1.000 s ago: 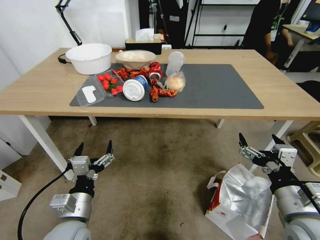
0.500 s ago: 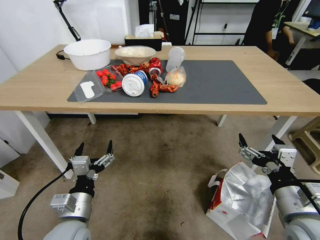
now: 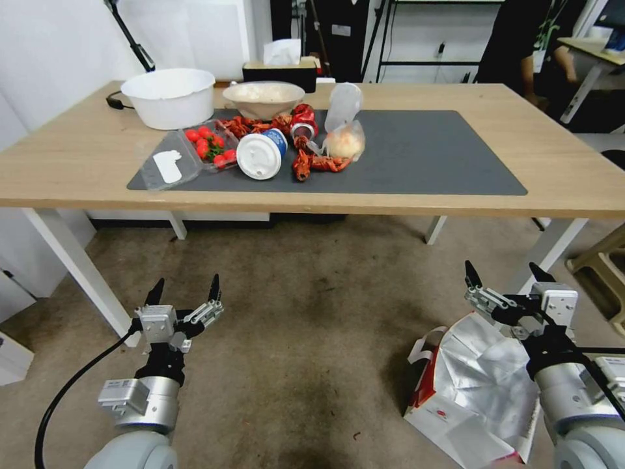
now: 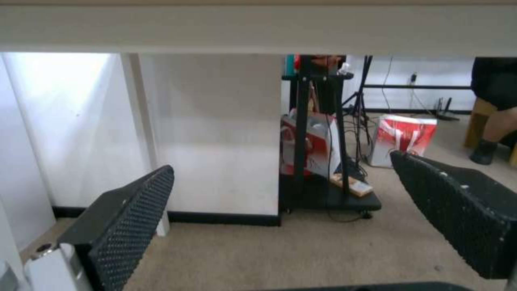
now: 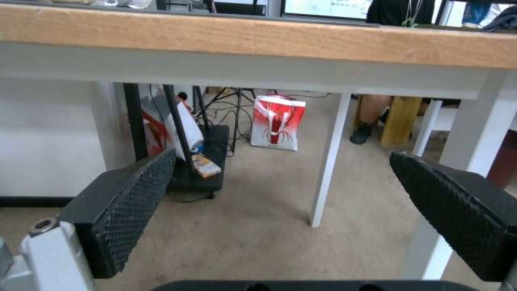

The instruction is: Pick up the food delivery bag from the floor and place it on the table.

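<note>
Food delivery bag point(image 3: 478, 391) on floor point(image 3: 312, 326), round red logo unreadable, right end effector point(image 3: 501, 286) above, fingers apart.

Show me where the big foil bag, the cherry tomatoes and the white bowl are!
food delivery bag point(image 3: 485, 378), head view, on its crinkly foil lining.
cherry tomatoes point(image 3: 207, 146), head view, on the red fruit.
white bowl point(image 3: 168, 98), head view, on its outer wall.

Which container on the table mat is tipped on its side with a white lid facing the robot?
The blue paper cup, lying with its white lid toward the camera; the white basin and beige bowl stand upright.
</note>
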Available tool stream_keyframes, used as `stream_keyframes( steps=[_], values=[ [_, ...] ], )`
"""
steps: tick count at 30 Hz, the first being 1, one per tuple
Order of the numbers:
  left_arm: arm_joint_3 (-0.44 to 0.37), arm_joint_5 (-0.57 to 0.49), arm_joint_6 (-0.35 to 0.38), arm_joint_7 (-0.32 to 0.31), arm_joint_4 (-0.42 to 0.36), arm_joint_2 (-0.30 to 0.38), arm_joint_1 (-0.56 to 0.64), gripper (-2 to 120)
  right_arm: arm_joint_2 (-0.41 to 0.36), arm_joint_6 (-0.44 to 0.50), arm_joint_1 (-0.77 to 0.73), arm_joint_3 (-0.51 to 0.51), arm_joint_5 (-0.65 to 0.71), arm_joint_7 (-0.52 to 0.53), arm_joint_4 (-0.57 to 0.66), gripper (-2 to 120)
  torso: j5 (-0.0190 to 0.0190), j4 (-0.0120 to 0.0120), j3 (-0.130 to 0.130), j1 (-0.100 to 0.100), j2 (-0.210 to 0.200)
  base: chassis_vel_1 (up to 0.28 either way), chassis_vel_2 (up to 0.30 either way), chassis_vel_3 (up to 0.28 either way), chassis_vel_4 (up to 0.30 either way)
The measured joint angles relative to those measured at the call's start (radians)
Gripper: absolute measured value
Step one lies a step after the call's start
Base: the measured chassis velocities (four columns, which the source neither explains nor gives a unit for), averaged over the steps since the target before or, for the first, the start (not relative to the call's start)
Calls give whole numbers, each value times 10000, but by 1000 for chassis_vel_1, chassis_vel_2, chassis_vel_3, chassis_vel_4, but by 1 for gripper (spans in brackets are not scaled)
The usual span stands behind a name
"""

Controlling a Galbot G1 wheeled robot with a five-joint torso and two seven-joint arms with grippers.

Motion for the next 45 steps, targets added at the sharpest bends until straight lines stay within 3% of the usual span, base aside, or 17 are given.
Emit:
stream_keyframes(
  steps=[45],
  values=[
    [-17,-20,29,8,59,15,-42,100,-27,6,112,-43,71,52,-92,100,0,0,-1258,-551,-1810,0,0,0,0]
  ],
)
